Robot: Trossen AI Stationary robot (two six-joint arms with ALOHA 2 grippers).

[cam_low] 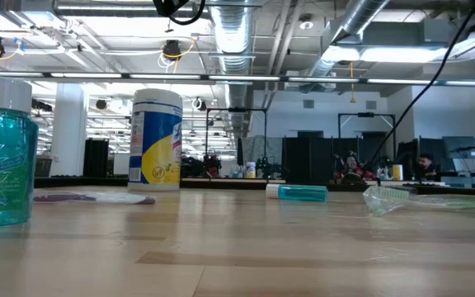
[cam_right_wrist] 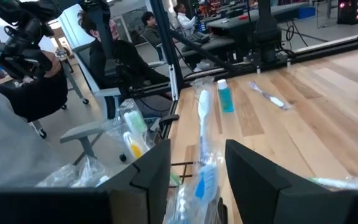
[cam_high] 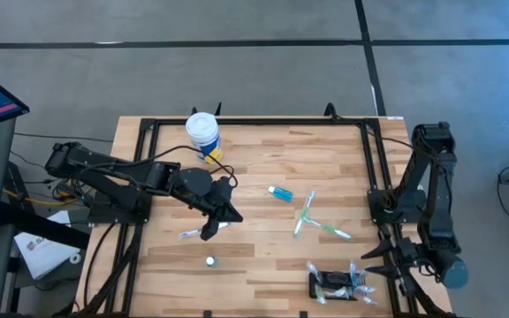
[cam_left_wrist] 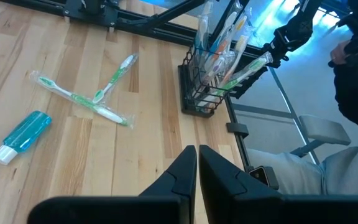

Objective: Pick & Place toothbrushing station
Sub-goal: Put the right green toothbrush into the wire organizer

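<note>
The toothbrushing station (cam_high: pixel 323 284), a small black holder (cam_left_wrist: pixel 199 99), stands near the table's near right corner with several wrapped toothbrushes (cam_left_wrist: pixel 219 43) sticking up out of it. My right gripper (cam_high: pixel 380 263) is beside it, level and open (cam_right_wrist: pixel 197 180). One wrapped toothbrush (cam_right_wrist: pixel 202 124) rises in the gap between its fingers, with no touch showing. My left gripper (cam_high: pixel 212 228) hangs shut (cam_left_wrist: pixel 197 165) over the table's middle left, holding nothing. Two more wrapped toothbrushes (cam_high: pixel 312 219) lie crossed on the wood.
A small blue tube (cam_high: pixel 281 193) lies mid-table. A white-lidded tub (cam_high: pixel 203 132) stands at the far left, and a mouthwash bottle (cam_low: pixel 2 165) and a wrapped item (cam_high: pixel 189 234) are near my left gripper. A black rail (cam_high: pixel 374 177) frames the table. A seated person (cam_right_wrist: pixel 17 93) is beyond the near edge.
</note>
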